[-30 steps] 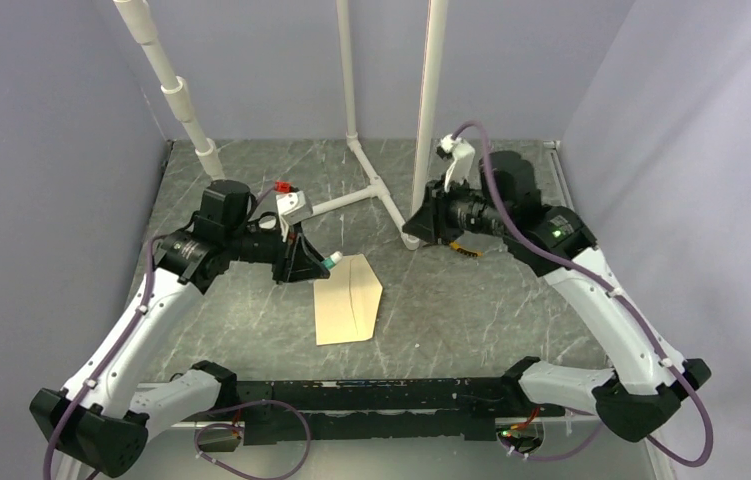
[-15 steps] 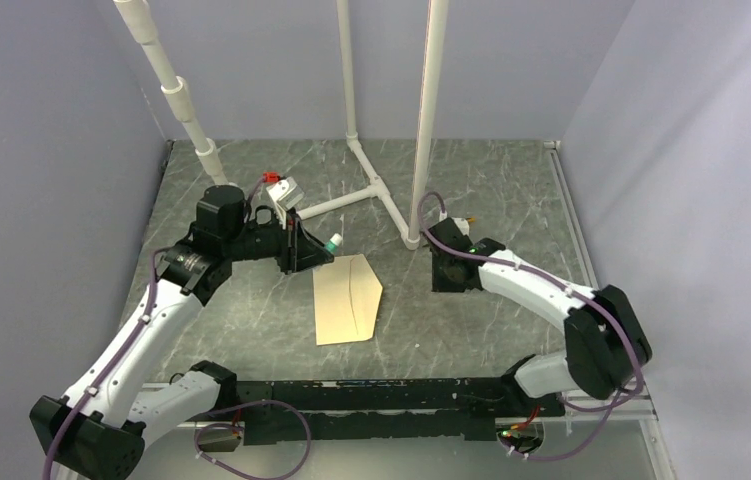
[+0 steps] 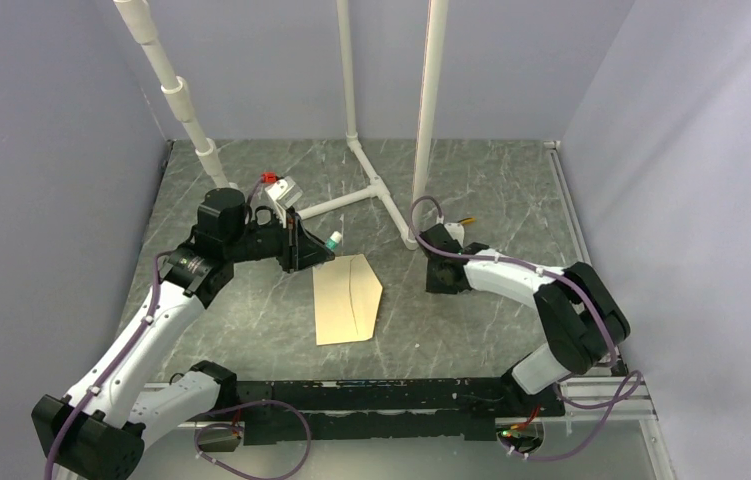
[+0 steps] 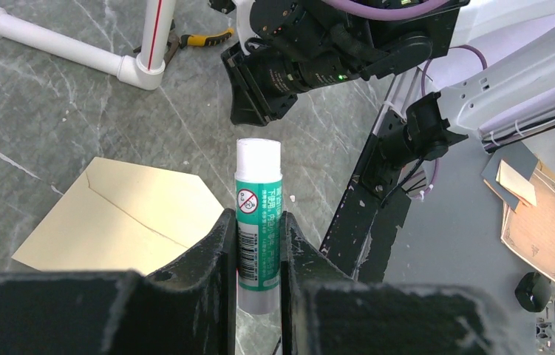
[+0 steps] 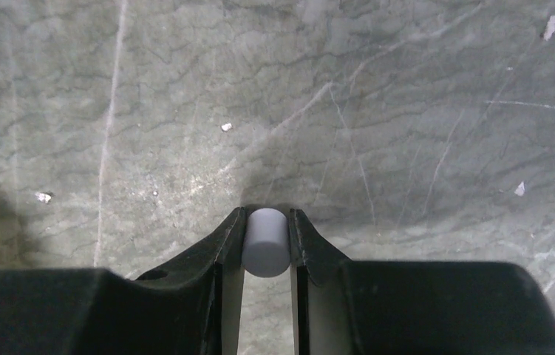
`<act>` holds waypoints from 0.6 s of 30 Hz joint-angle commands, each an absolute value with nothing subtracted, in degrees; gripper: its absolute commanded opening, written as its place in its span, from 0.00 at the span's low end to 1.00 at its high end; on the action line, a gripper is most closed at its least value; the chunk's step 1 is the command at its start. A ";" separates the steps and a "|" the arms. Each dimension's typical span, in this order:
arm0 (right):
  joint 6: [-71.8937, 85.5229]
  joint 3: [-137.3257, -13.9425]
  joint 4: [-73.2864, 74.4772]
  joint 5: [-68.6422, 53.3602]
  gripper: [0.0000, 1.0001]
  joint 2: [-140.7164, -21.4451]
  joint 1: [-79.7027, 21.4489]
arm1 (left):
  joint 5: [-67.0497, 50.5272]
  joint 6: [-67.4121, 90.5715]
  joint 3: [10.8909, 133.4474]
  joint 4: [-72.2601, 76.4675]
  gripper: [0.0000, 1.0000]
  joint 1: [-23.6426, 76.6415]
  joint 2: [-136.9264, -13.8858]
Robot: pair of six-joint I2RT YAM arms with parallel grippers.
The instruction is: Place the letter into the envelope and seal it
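Print on the glue stick (image 4: 259, 185) first: a small red prohibition circle high on the green body, a barcode below it, lines of white type too fine to read. White at the upper end, green below, pale lower end showing between black fingers. Held upright in the left wrist view by the left gripper (image 4: 256, 222), jaws pinching it from both sides.

Just past it, flat on the grey marbled table (image 4: 52, 126), the envelope (image 4: 119, 222): plain tan, no writing, a slightly curved crease across it, near edge cut off behind the left finger. Flap glued or loose: cannot tell. Whether the letter lies inside: cannot tell either.

Farther on, right of the envelope and apart from it, the right gripper (image 3: 440, 280), pointed down at the table, jaws pressed on a small pale grey cylinder (image 5: 265, 242). Unmarked, only its round end and a short length showing, the rest hidden between the fingers.

Beyond that, the foot of a white pipe frame (image 4: 141, 70) with a thin red line up one post, and a yellow-handled tool (image 4: 204, 37) beside it, partly hidden by the right arm. Off the table's edge, at the far right of the left wrist view, tan paper sheets (image 4: 540, 229), too small to tell apart.
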State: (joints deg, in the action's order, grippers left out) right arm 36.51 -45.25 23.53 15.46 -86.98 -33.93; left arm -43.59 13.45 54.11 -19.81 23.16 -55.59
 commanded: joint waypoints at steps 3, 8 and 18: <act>37.18 -47.21 25.36 15.17 0.32 -89.26 -33.59 | -43.26 14.07 54.63 -18.02 0.02 23.12 -54.38; 37.09 -47.47 25.99 15.61 0.53 -88.18 -33.65 | -42.50 14.23 54.58 -17.92 0.02 23.12 -53.66; 36.26 -50.69 28.90 12.79 0.62 -73.38 -33.74 | -38.66 18.81 55.81 -15.42 0.02 23.12 -53.31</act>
State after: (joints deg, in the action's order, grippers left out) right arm 36.69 -46.65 27.92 14.46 -81.52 -33.78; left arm -41.60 15.18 54.11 -19.18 23.16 -54.57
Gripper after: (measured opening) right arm 0.620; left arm 0.213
